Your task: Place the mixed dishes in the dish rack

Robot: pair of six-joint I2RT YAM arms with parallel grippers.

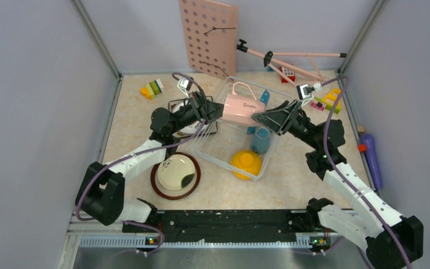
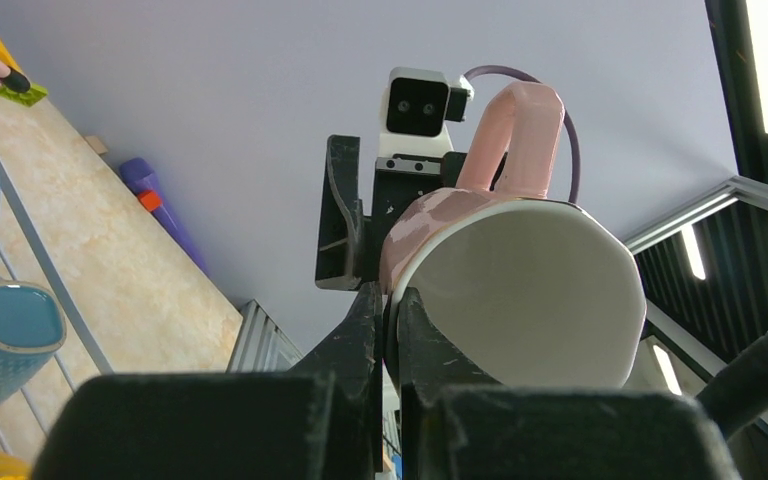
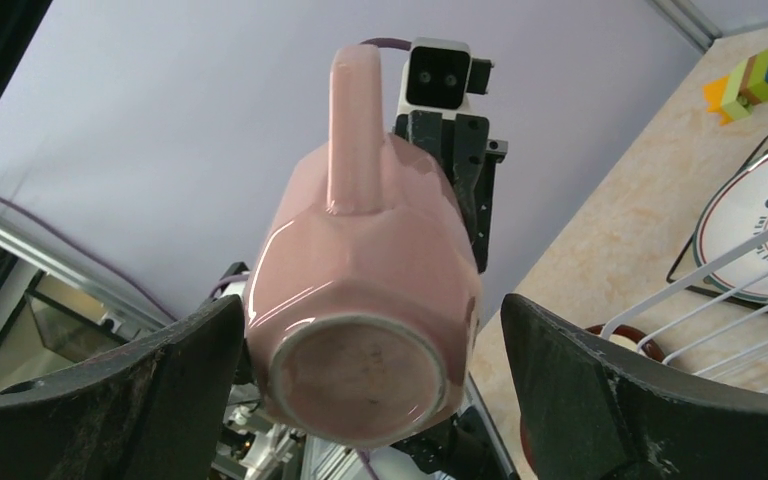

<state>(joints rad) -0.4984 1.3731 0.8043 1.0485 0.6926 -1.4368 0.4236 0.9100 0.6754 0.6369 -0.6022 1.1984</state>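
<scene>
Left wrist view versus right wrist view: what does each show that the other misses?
Only left wrist: the cup's white inside, the left gripper pinching its rim, and the mug. Only right wrist: the cup's base, flanked by the open right gripper, plus a white plate and a striped block. Both: the pink cup and its handle, held off the table.

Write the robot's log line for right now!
left gripper: shut on pink cup rim | right gripper: open, flanking cup base, not touching | cup: over dish rack
</scene>
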